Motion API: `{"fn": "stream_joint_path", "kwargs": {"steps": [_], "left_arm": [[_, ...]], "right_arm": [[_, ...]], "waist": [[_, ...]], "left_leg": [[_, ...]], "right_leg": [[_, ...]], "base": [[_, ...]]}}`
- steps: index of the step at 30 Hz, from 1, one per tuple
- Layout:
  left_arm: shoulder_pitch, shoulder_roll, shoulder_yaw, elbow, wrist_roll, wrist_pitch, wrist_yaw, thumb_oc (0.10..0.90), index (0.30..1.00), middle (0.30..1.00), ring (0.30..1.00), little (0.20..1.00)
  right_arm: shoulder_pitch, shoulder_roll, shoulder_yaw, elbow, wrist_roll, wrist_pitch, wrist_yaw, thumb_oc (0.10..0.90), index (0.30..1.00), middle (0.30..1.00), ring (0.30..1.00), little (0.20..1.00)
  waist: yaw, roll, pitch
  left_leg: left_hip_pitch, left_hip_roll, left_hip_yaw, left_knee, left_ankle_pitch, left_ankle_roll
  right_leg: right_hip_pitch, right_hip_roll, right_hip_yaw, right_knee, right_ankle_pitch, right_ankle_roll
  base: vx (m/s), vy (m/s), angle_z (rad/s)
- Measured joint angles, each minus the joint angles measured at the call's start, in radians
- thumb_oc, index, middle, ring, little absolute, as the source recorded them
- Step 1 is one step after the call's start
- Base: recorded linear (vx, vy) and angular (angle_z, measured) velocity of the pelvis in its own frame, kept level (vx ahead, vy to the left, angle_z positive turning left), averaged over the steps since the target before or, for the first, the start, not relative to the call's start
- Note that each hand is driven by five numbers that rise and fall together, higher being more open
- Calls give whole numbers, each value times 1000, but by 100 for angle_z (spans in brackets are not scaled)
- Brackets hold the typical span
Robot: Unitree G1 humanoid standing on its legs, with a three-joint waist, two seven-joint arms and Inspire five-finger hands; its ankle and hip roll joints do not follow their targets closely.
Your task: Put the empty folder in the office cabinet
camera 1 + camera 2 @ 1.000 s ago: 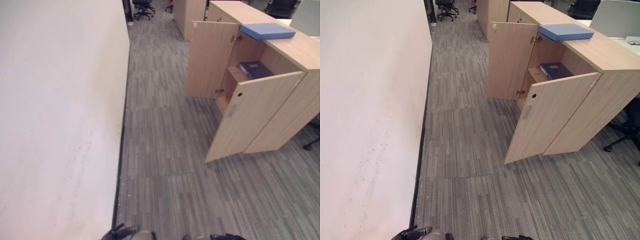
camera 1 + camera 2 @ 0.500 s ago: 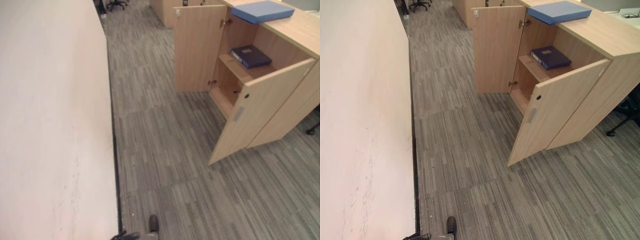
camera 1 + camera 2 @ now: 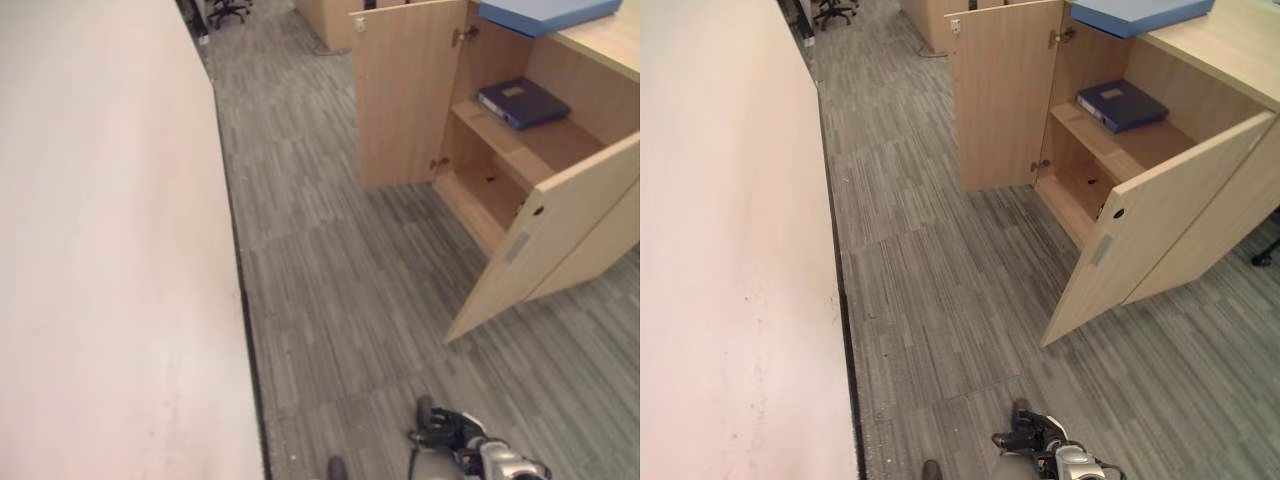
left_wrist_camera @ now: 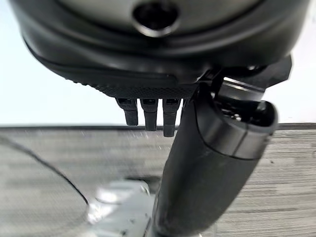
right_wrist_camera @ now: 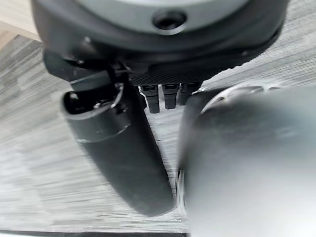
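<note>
Near: right hand [image 3: 452, 436] low at near edge over carpet [image 3: 340, 280], fingers relaxed, nothing held. Left hand [image 4: 207, 163] in own wrist view: fingers hang straight, empty, wall [image 3: 110, 250] beyond.

Middle: cabinet [image 3: 1230, 70] stands well apart on right, both doors open; near door [image 3: 1140, 240] swung toward robot, far door [image 3: 1002, 95] beyond.

Far: dark blue binder [image 3: 1122, 104] lies on upper shelf. Light blue folder [image 3: 1140, 14] rests on cabinet top, probably task's folder, contents not visible.

Progress: doors open; approach, pickup, placing inside all left.
</note>
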Motion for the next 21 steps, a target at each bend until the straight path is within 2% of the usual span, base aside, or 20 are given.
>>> {"fn": "stream_joint_path", "kwargs": {"steps": [1,2,3,4,5,6,10,13,14,16,18,19,20,21], "left_arm": [[3,0,7,-3,5,0,-3,800,900,900,900,900],[-1,6,12,-3,10,-3,-2,800,900,900,900,900],[-5,13,13,-4,16,-4,-2,800,900,900,900,900],[1,12,13,-3,16,-7,-3,800,900,900,900,900],[23,4,12,1,17,-5,-4,800,900,900,900,900],[31,4,11,14,17,-1,-3,800,900,900,900,900],[17,9,-29,12,15,0,18,800,900,900,900,900],[-21,7,-56,2,13,3,21,800,900,900,900,900],[-32,10,-80,-2,14,8,26,800,900,900,900,900],[-55,8,-87,-32,2,-2,35,800,900,900,900,900],[-74,10,-83,-48,-5,-12,35,800,900,900,900,900],[-82,10,-62,-45,-6,-20,36,800,900,900,900,900],[-91,8,-48,-46,-7,-19,37,800,900,900,900,900],[-93,11,-22,-54,-12,-32,40,800,900,900,900,900]], "right_arm": [[0,1,-9,12,0,3,1,800,900,900,900,900],[0,3,-12,24,-1,7,3,800,900,900,900,900],[0,1,-18,41,-1,12,3,800,900,900,900,900],[-3,-9,-18,43,-1,23,3,800,900,900,900,900],[-5,-34,-20,62,-1,25,6,800,900,900,900,900],[3,-54,-22,71,-1,25,7,800,900,900,900,900],[-1,-86,-60,104,-1,26,-3,800,900,900,900,900],[5,-104,-71,124,0,29,-5,800,900,900,900,900],[6,-103,-71,139,0,29,-3,800,900,900,900,900],[17,-97,-70,149,0,38,-4,800,900,900,900,900],[23,-87,-71,149,0,38,-6,800,900,900,900,900],[33,-75,-69,149,0,37,-8,800,900,900,900,900],[42,-72,-69,149,0,36,-7,800,900,900,900,900],[50,-61,-64,151,0,37,-17,800,900,900,900,900]], "waist": [[-3,4,-1],[-6,3,-2],[3,-11,4],[17,-12,3],[22,-6,1],[8,14,-7],[3,4,-3],[-5,18,-2],[-10,27,-1],[-5,30,-2],[-1,16,5],[6,-8,4],[1,-16,7],[23,-39,7]], "left_leg": [[-2,22,-33,0,-25,-11],[0,34,-63,1,-49,-20],[5,37,-67,6,-47,-41],[16,24,-65,5,-44,-48],[50,22,-63,6,-19,-45],[65,44,-52,7,17,-48],[44,61,-54,13,41,-71],[19,68,-68,42,37,-78],[12,76,-72,59,23,-98],[6,86,-69,88,19,-106],[-45,83,-69,206,8,-122],[-82,79,-78,325,20,-156],[-131,76,-99,443,19,-162],[-185,76,-109,578,62,-202]], "right_leg": [[8,24,10,10,0,17],[20,45,7,3,-6,15],[35,49,-20,-4,-1,5],[39,57,-20,-6,1,2],[49,85,-32,-7,3,-26],[55,115,-56,-3,9,-73],[47,120,-78,24,-6,-115],[39,121,-89,50,-18,-140],[35,119,-101,71,-39,-144],[30,127,-105,103,-67,-159],[55,135,-110,71,-69,-158],[102,143,-106,23,-55,-165],[131,149,-96,-2,-58,-171],[161,154,-96,-19,-54,-197]], "base": [[146,-95,95],[179,-135,98],[148,-143,73],[303,-298,44],[219,-229,39],[272,-291,60],[143,-177,37],[179,-177,19],[129,-128,21],[190,-235,13],[121,-240,-2],[138,-253,-4],[111,-128,-23],[246,-152,-25]]}}
